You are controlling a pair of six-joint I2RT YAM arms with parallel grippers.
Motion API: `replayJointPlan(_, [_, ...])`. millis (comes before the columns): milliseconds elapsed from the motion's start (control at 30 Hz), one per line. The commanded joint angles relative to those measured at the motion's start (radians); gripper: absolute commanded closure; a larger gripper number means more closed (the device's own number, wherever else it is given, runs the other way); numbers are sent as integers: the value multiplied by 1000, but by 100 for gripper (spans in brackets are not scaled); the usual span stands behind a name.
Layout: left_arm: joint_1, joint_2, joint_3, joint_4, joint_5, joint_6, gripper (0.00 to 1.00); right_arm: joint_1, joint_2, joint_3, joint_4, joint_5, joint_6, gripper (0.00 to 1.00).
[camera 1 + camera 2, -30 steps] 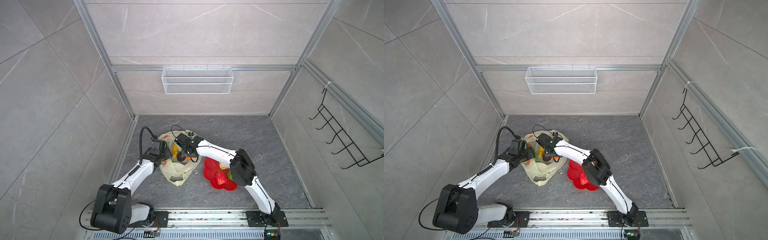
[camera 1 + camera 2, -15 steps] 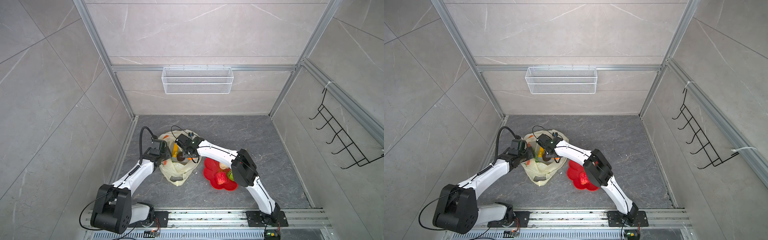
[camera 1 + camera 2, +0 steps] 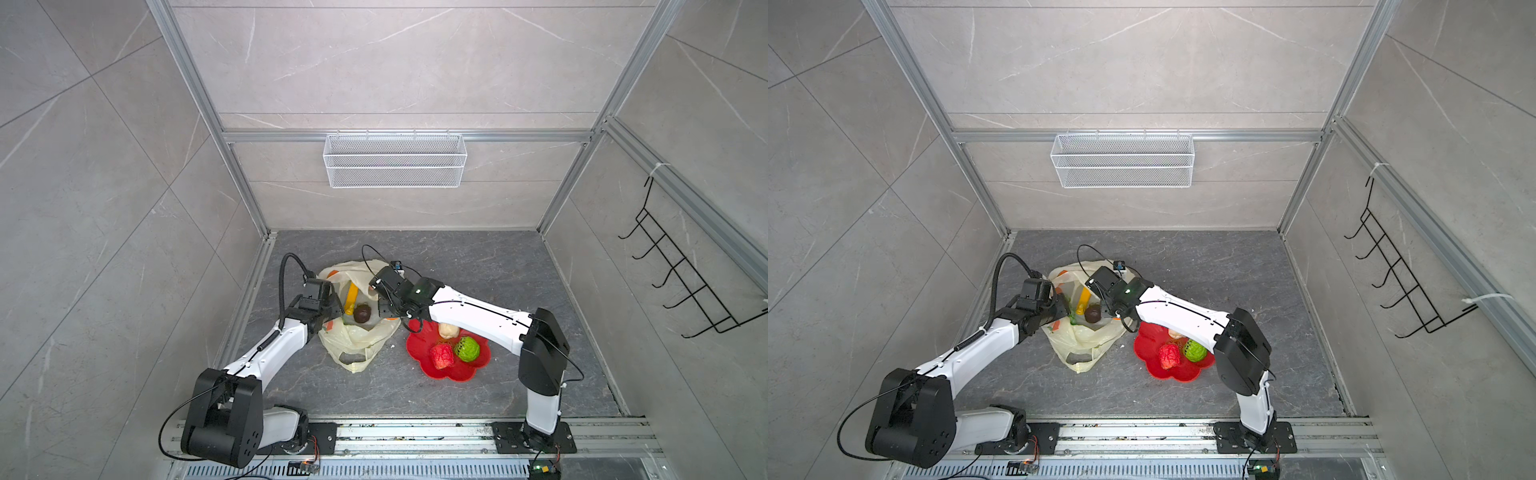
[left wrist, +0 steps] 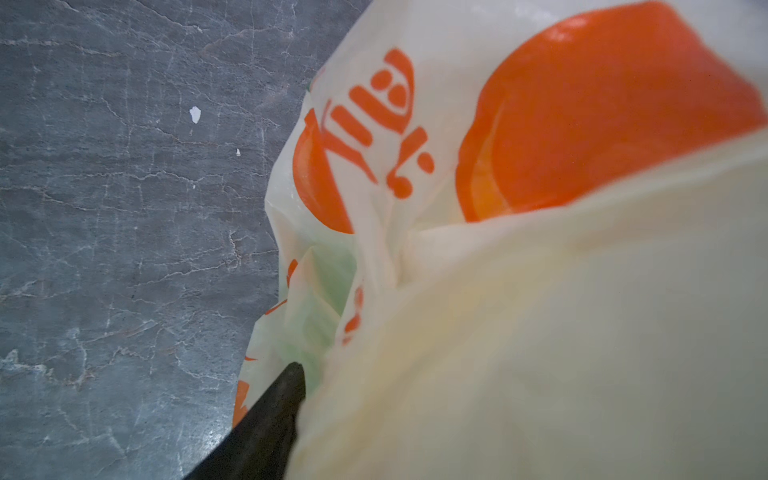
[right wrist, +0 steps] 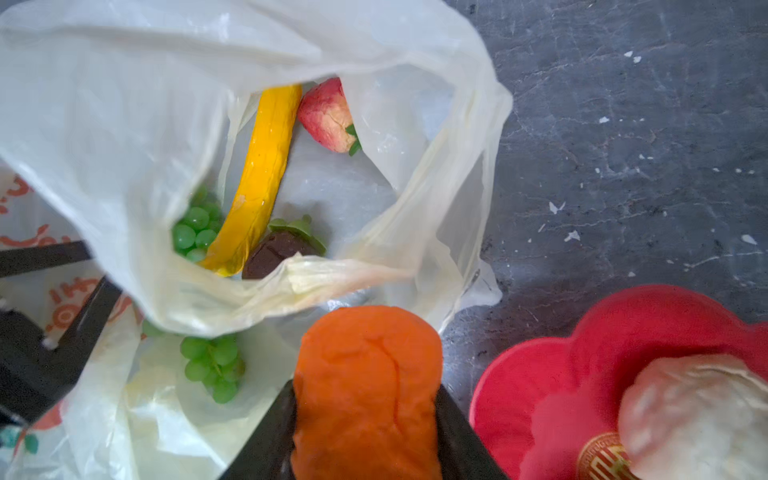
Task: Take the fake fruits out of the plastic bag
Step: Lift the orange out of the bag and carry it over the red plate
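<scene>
While clamped in the right gripper (image 5: 365, 388) at the plastic bag (image 5: 124, 124) edge, poised for the red dish (image 3: 428, 370): one orange (image 5: 365, 353). At the rim, left gripper (image 3: 337, 309), there to keep the mouth agape; pinching or merely hooking, impossible to tell. In the bag: one banana (image 5: 266, 166), one strawberry (image 5: 328, 116), one dark brown fruit (image 5: 278, 253), seemingly one bunch of green grapes (image 5: 195, 232). In the dish: one cream fruit (image 3: 449, 330), one red bumpy fruit (image 3: 441, 356), one green bumpy fruit (image 3: 467, 349).

Plastic bag (image 3: 357, 336) 1; dish (image 3: 419, 347) 1; banana (image 5: 266, 166) 1; strawberry (image 5: 326, 116) 1; brown fruit (image 3: 362, 312) 1; orange (image 5: 365, 386) 1; cream fruit (image 3: 449, 330) 1; red bumpy fruit (image 3: 441, 356) 1; green bumpy fruit (image 3: 467, 349) 1; grape clusters (image 5: 212, 365) showing 2.
</scene>
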Motion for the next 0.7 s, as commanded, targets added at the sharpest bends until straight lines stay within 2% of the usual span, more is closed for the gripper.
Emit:
replayJointPlan(0, [-2, 0, 34, -5, -7, 35, 35, -8, -70, -60, 38, -5, -27, 55])
replayJointPlan(167, [-39, -80, 28, -26, -65, 65, 24, -22, -106, -112, 41, -32, -22, 55])
replayJointPlan(300, [-56, -171, 30, -86, -115, 69, 17, -32, -169, -158, 7, -5, -38, 55])
replayJointPlan(467, [-81, -225, 9, -167, -154, 58, 16, -58, -280, -253, -58, 58, -74, 55])
replayJointPlan(667, [-92, -270, -85, -102, -163, 84, 16, -94, -384, -394, -65, 70, -49, 54])
